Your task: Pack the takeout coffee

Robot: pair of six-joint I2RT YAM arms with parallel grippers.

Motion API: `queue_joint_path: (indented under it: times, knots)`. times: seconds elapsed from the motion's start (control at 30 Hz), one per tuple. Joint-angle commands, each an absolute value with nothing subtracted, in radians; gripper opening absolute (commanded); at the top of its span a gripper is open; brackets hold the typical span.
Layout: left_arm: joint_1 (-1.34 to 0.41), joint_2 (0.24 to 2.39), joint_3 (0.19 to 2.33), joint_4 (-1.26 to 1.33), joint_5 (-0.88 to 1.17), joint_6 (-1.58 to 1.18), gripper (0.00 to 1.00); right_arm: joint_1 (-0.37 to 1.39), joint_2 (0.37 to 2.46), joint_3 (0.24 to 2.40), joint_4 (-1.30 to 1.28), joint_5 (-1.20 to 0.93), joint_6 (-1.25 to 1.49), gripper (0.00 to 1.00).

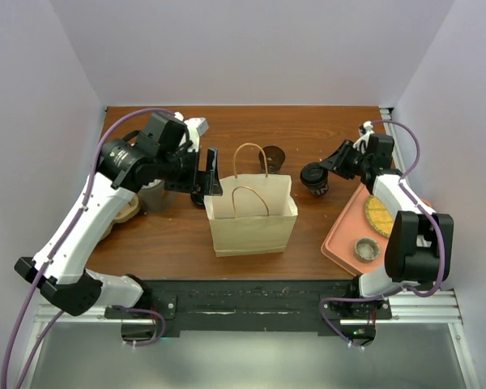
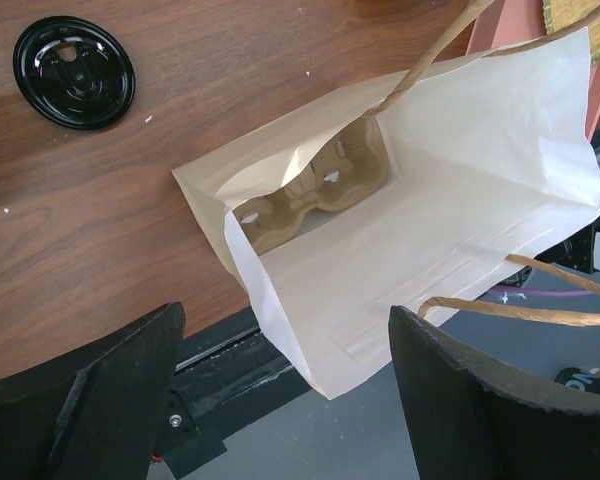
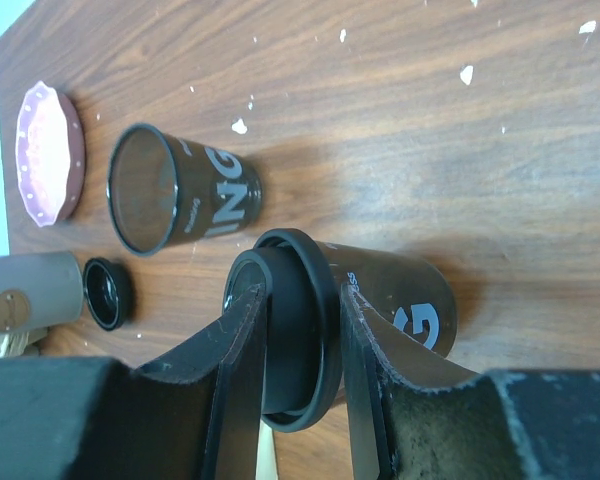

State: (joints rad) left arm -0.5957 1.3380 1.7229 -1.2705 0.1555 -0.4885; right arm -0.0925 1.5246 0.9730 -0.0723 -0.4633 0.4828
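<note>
The takeout coffee (image 1: 314,178) is a short dark cup with a black lid (image 3: 310,340), standing to the right of the paper bag (image 1: 251,215). My right gripper (image 1: 328,168) is shut on it, one finger (image 3: 242,370) on each side of the lid, and the cup's printed body (image 3: 400,310) shows beyond them. The bag stands open at the table's middle, and a cardboard cup carrier (image 2: 315,190) lies inside it. My left gripper (image 1: 207,174) hovers open at the bag's upper left edge, its fingers (image 2: 110,390) wide apart and gripping nothing.
A lidless dark cup (image 1: 274,156) (image 3: 180,190) stands behind the bag. A loose black lid (image 2: 73,72) lies on the wood. A grey cup (image 1: 152,197) is under the left arm. A pink tray (image 1: 344,239) with a small bowl (image 1: 367,249) sits at the right. A pink plate (image 3: 50,150) is far off.
</note>
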Motion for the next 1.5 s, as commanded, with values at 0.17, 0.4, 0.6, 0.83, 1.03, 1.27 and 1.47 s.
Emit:
queue_joint_path:
  times: [0.17, 0.4, 0.6, 0.83, 1.03, 1.27, 1.47]
  knots:
    - [-0.591, 1.354, 1.776, -1.278, 0.169, -0.436, 0.88, -0.120, 1.522, 0.950, -0.005, -0.499, 0.500, 0.38]
    - [-0.589, 1.356, 1.781, -1.287, 0.161, -0.430, 0.89, -0.135, 1.517, 0.933, -0.029, -0.474, 0.472, 0.47]
    - [-0.591, 1.341, 1.782, -1.298, 0.149, -0.423, 0.89, -0.146, 1.508, 0.931, -0.049, -0.453, 0.457, 0.47]
    - [-0.591, 1.322, 1.778, -1.296, 0.146, -0.433, 0.89, -0.153, 1.474, 0.910, -0.057, -0.480, 0.439, 0.46]
    - [-0.591, 1.305, 1.761, -1.293, 0.147, -0.437, 0.89, -0.152, 1.401, 0.855, -0.103, -0.488, 0.380, 0.45]
    - [-0.591, 1.289, 1.749, -1.287, 0.156, -0.442, 0.89, -0.153, 1.365, 0.873, -0.150, -0.466, 0.360, 0.45]
    - [-0.591, 1.278, 1.741, -1.310, 0.129, -0.423, 0.89, -0.150, 1.350, 1.020, -0.333, -0.323, 0.336, 0.50]
